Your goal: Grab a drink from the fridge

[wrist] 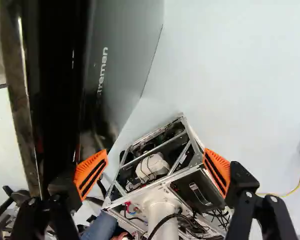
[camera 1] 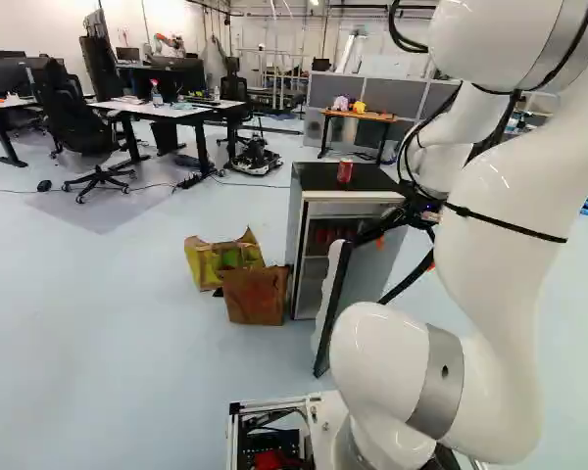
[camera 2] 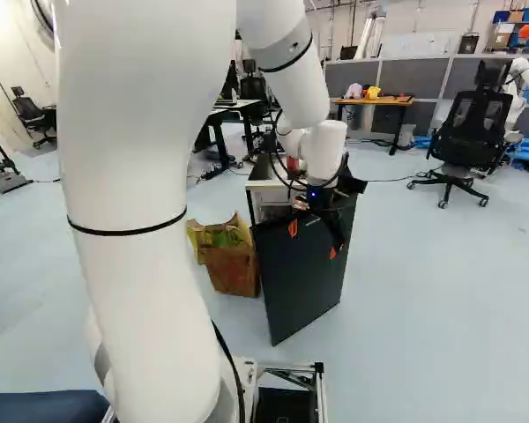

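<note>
My gripper point(camera 2: 313, 240) hangs at the swung-out door point(camera 2: 304, 286) of the small fridge point(camera 1: 296, 245). My jaws are spread wide with nothing between them; one orange pad point(wrist: 91, 174) is near the door's edge, though I can't tell whether it touches. A red can point(camera 1: 344, 171) stands upright on top of the fridge, and red drinks point(camera 1: 323, 235) show dimly inside. A brown bag point(camera 1: 255, 297) and a yellow-green bag point(camera 1: 208, 260) sit beside the fridge.
</note>
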Controlling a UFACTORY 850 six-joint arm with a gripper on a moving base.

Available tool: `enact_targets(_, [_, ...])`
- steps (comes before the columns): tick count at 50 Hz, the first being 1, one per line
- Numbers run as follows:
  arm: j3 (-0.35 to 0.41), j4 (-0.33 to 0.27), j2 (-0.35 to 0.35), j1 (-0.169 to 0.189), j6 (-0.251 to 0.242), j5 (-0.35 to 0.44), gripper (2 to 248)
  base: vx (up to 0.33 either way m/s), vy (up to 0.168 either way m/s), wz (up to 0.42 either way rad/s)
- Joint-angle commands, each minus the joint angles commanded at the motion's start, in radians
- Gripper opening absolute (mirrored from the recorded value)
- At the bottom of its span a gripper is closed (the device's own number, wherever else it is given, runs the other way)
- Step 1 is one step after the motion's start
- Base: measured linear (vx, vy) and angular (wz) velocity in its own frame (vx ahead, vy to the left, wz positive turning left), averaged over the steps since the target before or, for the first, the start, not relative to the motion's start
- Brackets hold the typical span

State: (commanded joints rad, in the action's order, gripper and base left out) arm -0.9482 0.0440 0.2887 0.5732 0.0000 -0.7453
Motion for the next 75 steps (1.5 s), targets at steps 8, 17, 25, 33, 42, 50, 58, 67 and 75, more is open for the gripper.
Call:
enact_targets(8, [0.003, -0.009, -0.002, -0.042, 0.0, 0.012, 247, 0.0, 0.0, 0.0])
enact_targets(17, [0.0, -0.019, 0.0, -0.089, 0.0, 0.028, 247, 0.0, 0.0, 0.0])
enact_targets(25, [-0.005, -0.028, 0.004, -0.131, 0.0, 0.044, 247, 0.0, 0.0, 0.0])
enact_targets(33, [-0.015, -0.037, 0.011, -0.168, 0.0, 0.06, 247, 0.0, 0.0, 0.0])
enact_targets(42, [-0.03, -0.045, 0.022, -0.204, 0.0, 0.081, 247, 0.0, 0.0, 0.0])
enact_targets(50, [-0.045, -0.051, 0.033, -0.233, 0.0, 0.101, 247, 0.0, 0.0, 0.0])
enact_targets(58, [-0.061, -0.055, 0.045, -0.262, 0.0, 0.121, 247, 0.0, 0.0, 0.0])
enact_targets(67, [-0.081, -0.06, 0.059, -0.292, 0.0, 0.144, 247, 0.0, 0.0, 0.0])
enact_targets(75, [-0.098, -0.064, 0.072, -0.314, 0.0, 0.164, 247, 0.0, 0.0, 0.0])
